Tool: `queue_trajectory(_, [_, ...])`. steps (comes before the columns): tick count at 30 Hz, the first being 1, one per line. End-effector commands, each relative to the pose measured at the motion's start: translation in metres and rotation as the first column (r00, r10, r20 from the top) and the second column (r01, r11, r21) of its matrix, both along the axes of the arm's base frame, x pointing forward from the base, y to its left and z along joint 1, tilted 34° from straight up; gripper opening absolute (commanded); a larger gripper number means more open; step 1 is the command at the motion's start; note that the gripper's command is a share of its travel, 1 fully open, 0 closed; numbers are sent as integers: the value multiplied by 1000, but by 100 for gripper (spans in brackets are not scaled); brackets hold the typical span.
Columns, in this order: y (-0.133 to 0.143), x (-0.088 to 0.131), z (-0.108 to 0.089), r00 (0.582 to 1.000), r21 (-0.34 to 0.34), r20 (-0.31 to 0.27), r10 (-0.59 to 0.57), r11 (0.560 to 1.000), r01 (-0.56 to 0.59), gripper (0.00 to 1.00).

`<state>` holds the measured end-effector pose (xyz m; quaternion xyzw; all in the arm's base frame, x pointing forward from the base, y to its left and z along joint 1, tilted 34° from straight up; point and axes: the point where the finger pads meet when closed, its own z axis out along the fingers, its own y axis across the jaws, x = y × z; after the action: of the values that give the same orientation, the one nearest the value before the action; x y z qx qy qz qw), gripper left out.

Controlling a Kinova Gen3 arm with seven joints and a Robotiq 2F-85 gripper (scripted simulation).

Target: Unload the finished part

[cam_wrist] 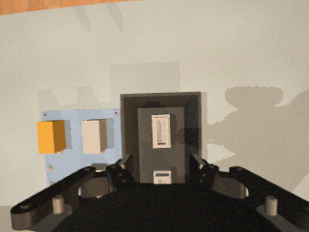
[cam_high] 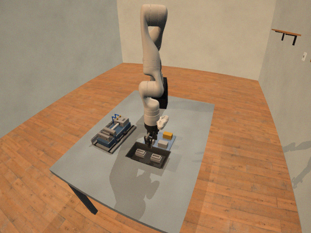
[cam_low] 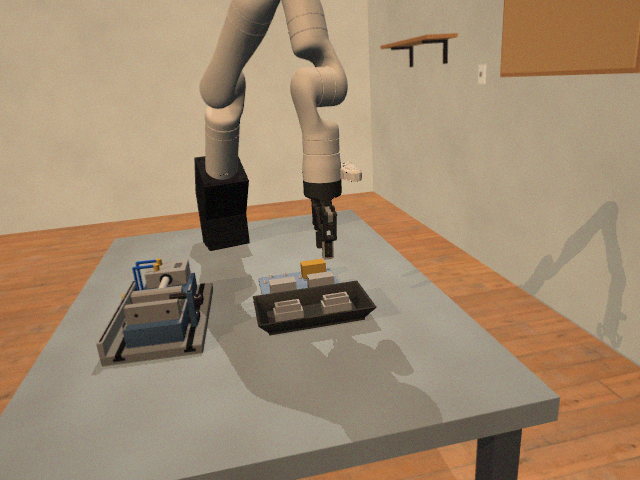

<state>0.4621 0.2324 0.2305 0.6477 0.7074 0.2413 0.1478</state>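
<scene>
Hovering above the black outfeed tray (cam_low: 368, 305), the tool (cam_low: 327, 251) stands apart; nothing held.

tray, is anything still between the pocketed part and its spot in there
Nothing visible. Both pocketed parts already lie side by side in the tray, the vise holds no part, and the open gripper hangs above, holding nothing.

Matt grey table top (cam_low: 289, 392), matt black tray (cam_low: 315, 321), plank-wood floor (cam_low: 568, 330), smooth beige arm shells (cam_low: 320, 149).
</scene>
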Motion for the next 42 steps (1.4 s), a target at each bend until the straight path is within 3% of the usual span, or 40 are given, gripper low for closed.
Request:
queue_trajectory(1, [14, -12, 17, 1000, 18, 12, 27, 999, -27, 67])
queue_trajectory(6, [11, -18, 28, 1000, 18, 12, 27, 999, -27, 67])
queue_trajectory(21, [10, -23, 36, 1000, 18, 12, 27, 999, -27, 67])
queue_trajectory(22, [10, -23, 36, 1000, 18, 12, 27, 999, -27, 0])
queue_trajectory(42, [10, -23, 36, 1000, 18, 12, 27, 999, -27, 0])
